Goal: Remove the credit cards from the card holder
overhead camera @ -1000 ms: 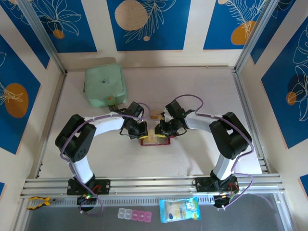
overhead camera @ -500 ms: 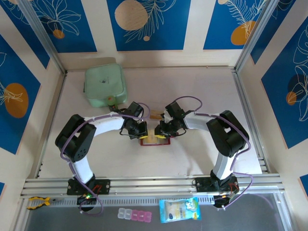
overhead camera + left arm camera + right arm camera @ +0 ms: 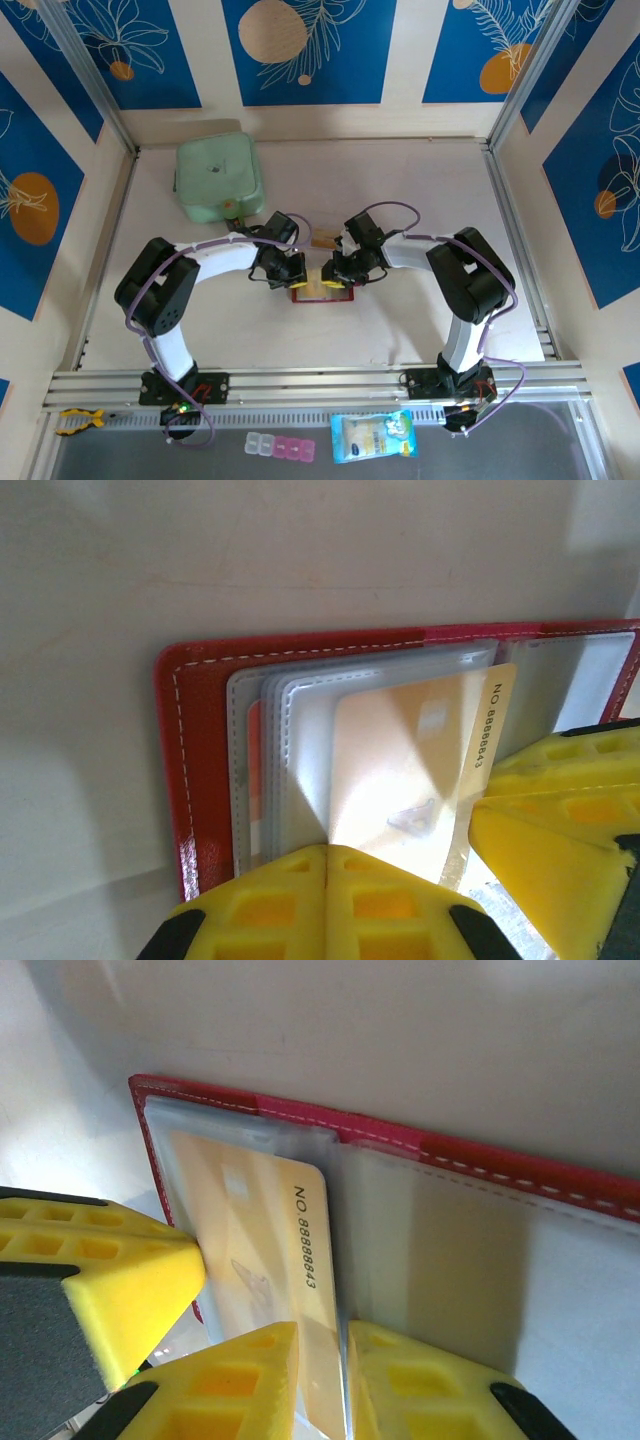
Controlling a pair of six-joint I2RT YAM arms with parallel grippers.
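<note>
Plastic things are lying nearest to me, on the ledge in front of the arm bases: a clear bag (image 3: 373, 437) and, just beside it to the left, a small pill box (image 3: 280, 446).

Further in, at the middle of the table (image 3: 420, 190), both arms are bending inward and meeting over the card holder (image 3: 323, 292), which is lying open and flat. The left gripper (image 3: 290, 270) is pressing down at its left part. In the left wrist view its fingers (image 3: 260, 900) are closed together with no gap between them, resting on the grey clear pockets. I cannot tell if a pocket is pinched there.

The right gripper (image 3: 340, 268) is working from the other side. Its fingers (image 3: 255, 1380) are closing narrowly on a tan credit card (image 3: 260, 1250), which is sticking partly out of a pocket with its printed number showing.

Just beyond the holder a second tan card (image 3: 323, 241) is lying on the table. Far behind, at the left corner, a pale green container (image 3: 219, 180) is sitting.
</note>
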